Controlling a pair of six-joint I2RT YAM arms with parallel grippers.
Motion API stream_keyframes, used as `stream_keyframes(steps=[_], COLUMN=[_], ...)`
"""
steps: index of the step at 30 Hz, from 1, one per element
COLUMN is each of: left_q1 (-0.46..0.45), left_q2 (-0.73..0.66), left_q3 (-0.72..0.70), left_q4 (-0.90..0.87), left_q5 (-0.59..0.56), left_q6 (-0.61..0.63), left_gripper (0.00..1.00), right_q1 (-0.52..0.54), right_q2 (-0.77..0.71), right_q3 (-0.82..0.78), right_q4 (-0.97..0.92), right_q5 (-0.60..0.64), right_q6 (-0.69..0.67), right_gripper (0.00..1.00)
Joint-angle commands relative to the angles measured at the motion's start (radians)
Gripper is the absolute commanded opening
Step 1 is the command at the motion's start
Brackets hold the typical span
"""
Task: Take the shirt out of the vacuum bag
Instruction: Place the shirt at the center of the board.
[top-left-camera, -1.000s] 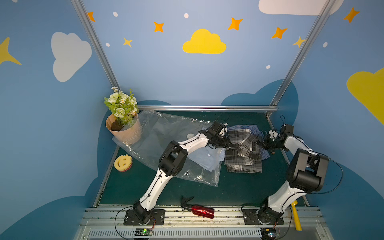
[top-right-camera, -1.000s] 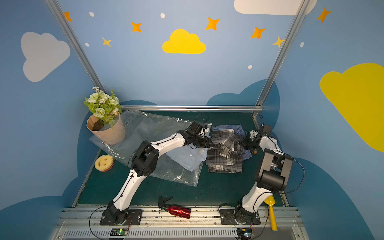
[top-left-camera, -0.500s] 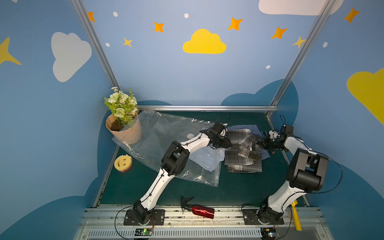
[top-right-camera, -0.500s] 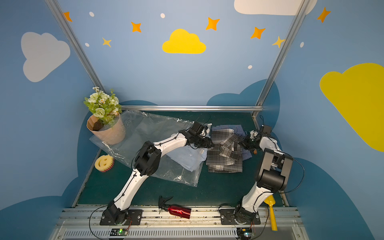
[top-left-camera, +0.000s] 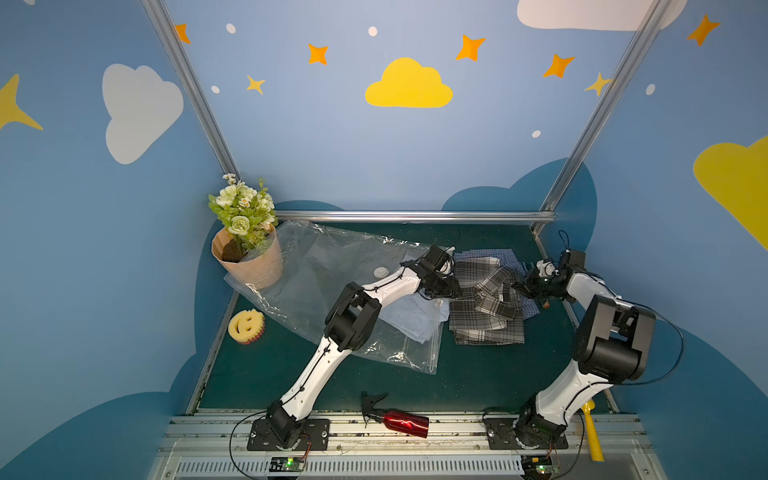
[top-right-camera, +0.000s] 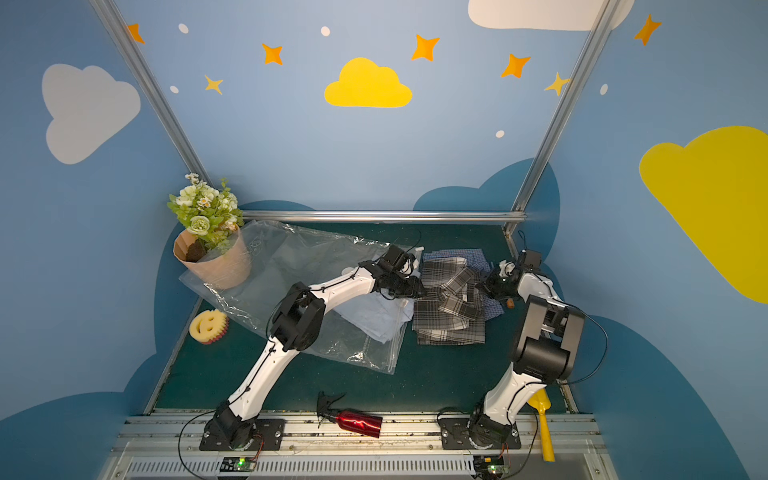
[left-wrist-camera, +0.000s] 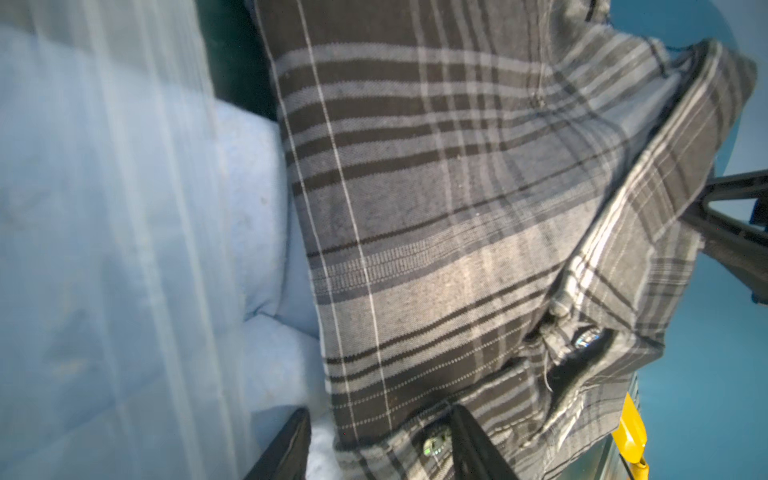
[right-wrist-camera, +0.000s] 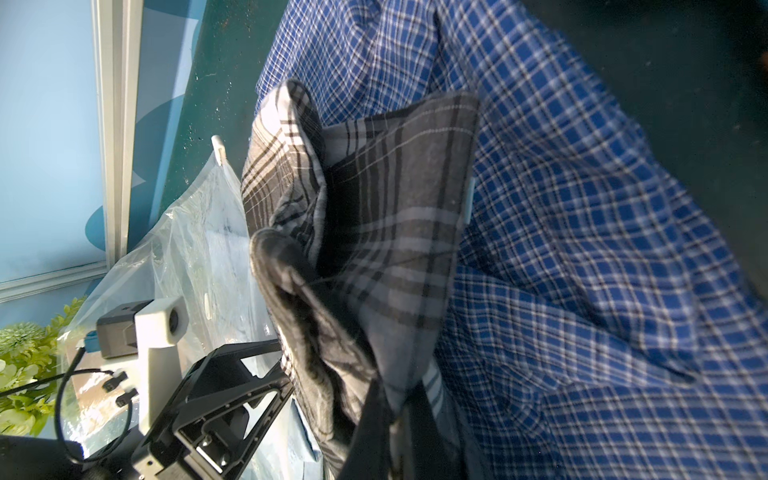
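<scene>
The large, clear, crinkly plastic vacuum bag (top-left-camera: 316, 274) lies flat on the dark green surface (top-left-camera: 478, 374). A pale blue folded shirt (top-left-camera: 415, 322) sits inside at its mouth. Just beside that mouth, outside the bag, lies the grey-and-black plaid shirt (top-left-camera: 486, 320), partly over a blue checked shirt (top-left-camera: 505, 254). The left pincer (left-wrist-camera: 380, 419) stands open, its 2 fingers astride the plaid hem. The right pincer (right-wrist-camera: 395, 403) is clamped on the plaid's opposite edge.

Both top views overlook the table (top-left-camera: 478, 374); both wrist views closely share the plaid shirt (left-wrist-camera: 415, 208).
</scene>
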Motion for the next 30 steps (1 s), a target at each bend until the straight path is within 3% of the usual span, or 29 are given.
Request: stream_keyframes(steps=[1, 5, 10, 13, 30], left_q1=[0.000, -0.002, -0.011, -0.015, -0.041], left_q2=[0.011, -0.004, -0.024, -0.028, -0.063], left_q3=[0.023, 0.024, 0.037, 0.053, 0.204], left_q4=[-0.017, -0.014, -0.019, -0.027, -0.120], left_q5=[0.003, 0.007, 0.003, 0.010, -0.004], left_q6=[0.003, 0.005, 0.007, 0.010, 0.025], left_gripper=[0.43, 0.36, 0.17, 0.11, 0.10], right_q1=[0.014, 0.020, 0.022, 0.022, 0.024], right_q2=[0.013, 0.011, -0.002, -0.006, -0.119], right_q3=[-0.008, -0.008, -0.005, -0.004, 0.036], right_q4=[0.032, 0.032, 0.026, 0.024, -0.013], right_q5=[-0.033, -0.033, -0.028, -0.029, -0.071], right_q6=[0.014, 0.016, 0.017, 0.018, 0.042], right_gripper=[0.00, 0.00, 0.00, 0.00, 0.00])
